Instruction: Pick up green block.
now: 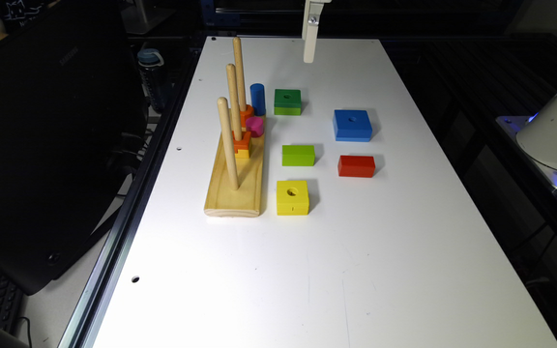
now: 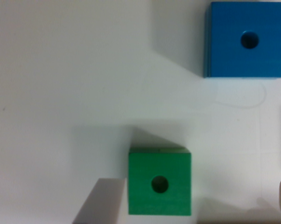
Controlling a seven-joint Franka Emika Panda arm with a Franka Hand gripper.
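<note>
While the white table (image 1: 404,270) lies bare toward six o'clock, the green block (image 1: 287,101), dark-topped with a round centre hole, sits flat beside the blue cylinder (image 1: 257,99). At its twelve o'clock the gripper (image 1: 310,48) hangs high, holding nothing; I cannot tell its opening.

green block (image 1: 287,101) beside peg board (image 1: 235,193), on table (image 1: 404,270)

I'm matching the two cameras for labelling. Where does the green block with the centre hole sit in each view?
Exterior view: the green block lies on the white table, beside the upright blue cylinder.
Wrist view: the green block sits low in the picture.
Shared landmark: the blue square block with its own hole.
</note>
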